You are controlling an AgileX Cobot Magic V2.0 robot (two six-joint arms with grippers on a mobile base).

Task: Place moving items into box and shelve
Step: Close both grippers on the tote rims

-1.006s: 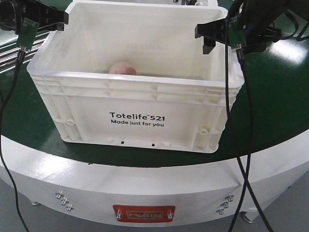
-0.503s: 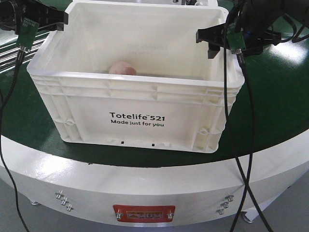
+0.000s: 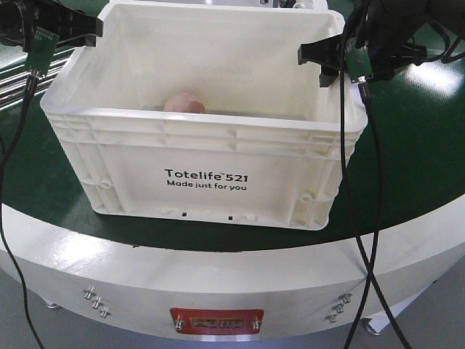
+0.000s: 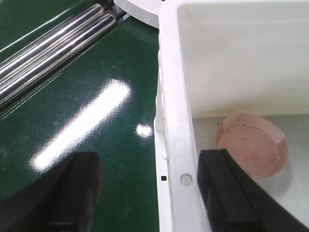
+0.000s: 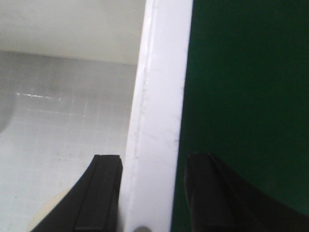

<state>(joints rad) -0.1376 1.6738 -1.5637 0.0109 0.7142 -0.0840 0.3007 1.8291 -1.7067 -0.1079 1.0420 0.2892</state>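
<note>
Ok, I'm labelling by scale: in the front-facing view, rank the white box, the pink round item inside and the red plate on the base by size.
Largest: the box.
Next: the red plate.
Smallest: the pink round item, but the box hides its lower part and it sits farther back, so the last two are unsure.

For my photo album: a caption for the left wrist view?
Open left fingers straddle the box rim, a pink item inside.
</note>
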